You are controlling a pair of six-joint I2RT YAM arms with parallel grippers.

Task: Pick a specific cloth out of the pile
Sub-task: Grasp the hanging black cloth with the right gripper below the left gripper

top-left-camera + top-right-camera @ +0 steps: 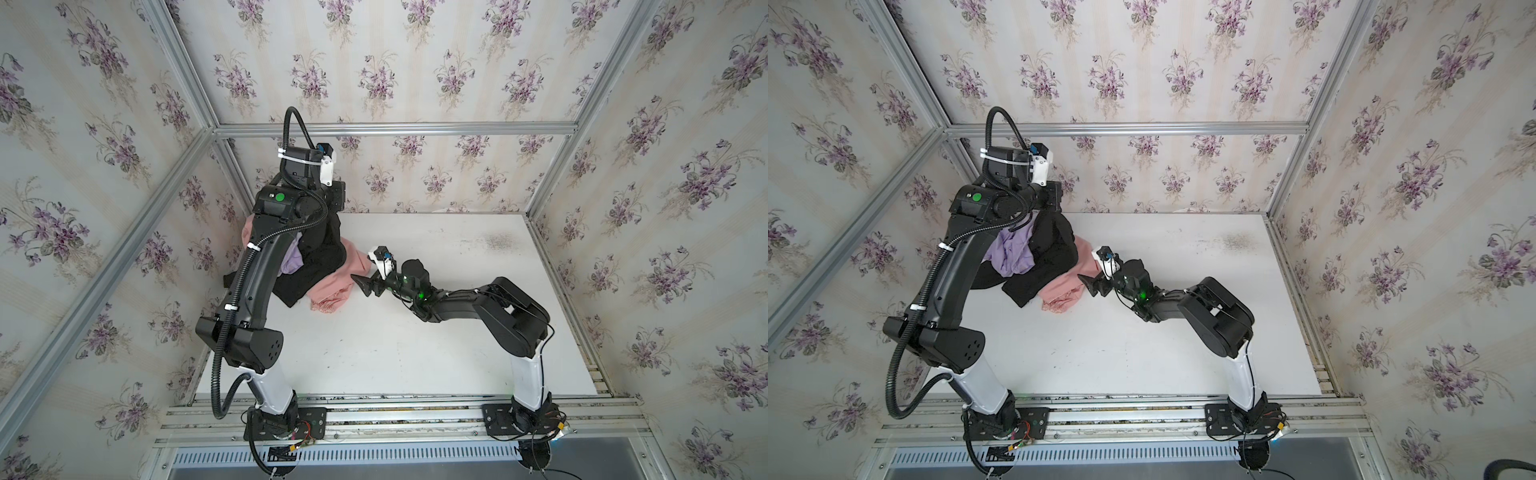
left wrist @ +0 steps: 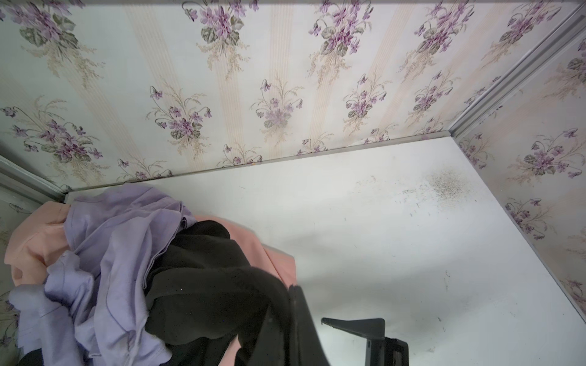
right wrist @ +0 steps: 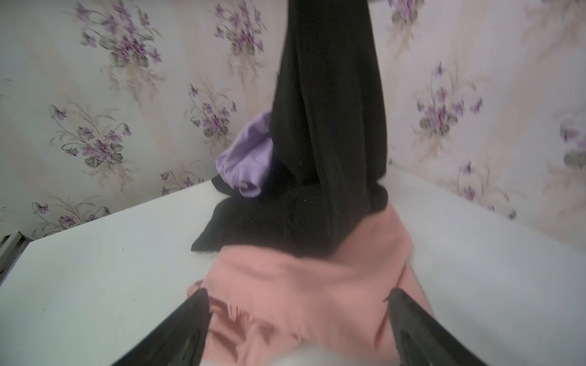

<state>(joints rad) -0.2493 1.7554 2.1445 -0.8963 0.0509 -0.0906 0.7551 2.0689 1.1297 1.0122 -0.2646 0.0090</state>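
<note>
Floral wallpaper closes in a white counter [image 1: 457, 332]. The pile [image 1: 1042, 270] sits in its far left corner, with a purple cloth [image 1: 1013, 249] on the left side. Above it, the raised left hand [image 2: 307, 304] pinches the black cloth [image 3: 329, 95], one end drawn up taut and the rest lying on the pile. The right hand [image 1: 360, 286] is low and spread, its fingers in the air to the right of the pile.
</note>
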